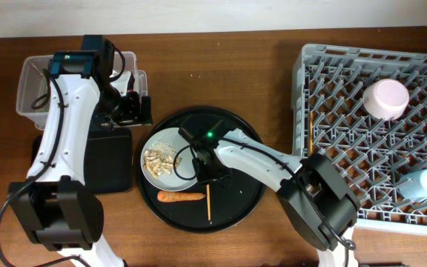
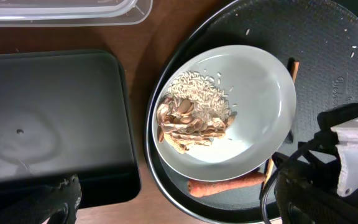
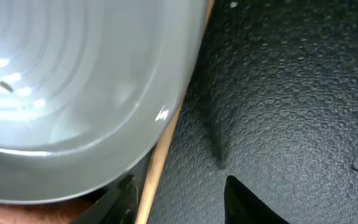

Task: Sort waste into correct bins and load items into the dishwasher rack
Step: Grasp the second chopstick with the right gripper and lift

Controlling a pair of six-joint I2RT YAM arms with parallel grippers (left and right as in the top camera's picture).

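Note:
The pale plate (image 1: 170, 141) lies on the round black tray and holds beige food scraps (image 1: 157, 157); both show in the left wrist view, plate (image 2: 253, 106) and scraps (image 2: 191, 118). A carrot (image 1: 180, 197) (image 2: 225, 185) lies beside it. A chopstick (image 1: 208, 202) (image 3: 166, 143) lies between the open fingers of my right gripper (image 1: 204, 167) (image 3: 179, 205), close to the left finger and by the plate's rim (image 3: 73, 93). My left gripper (image 1: 128, 110) (image 2: 179, 211) is open and empty beside the clear tub (image 1: 32, 81) and flat black tray (image 1: 110, 159) (image 2: 48, 124). The rack (image 1: 347, 126) holds the bowl (image 1: 385, 99) and cup (image 1: 425, 184). No red wrapper is in view.
The large round black tray (image 1: 236, 200) (image 2: 328, 56) (image 3: 278, 93) sits mid-table between the bins and the rack. The clear tub's edge shows at the top of the left wrist view (image 2: 67, 9). Bare wood lies along the table's front.

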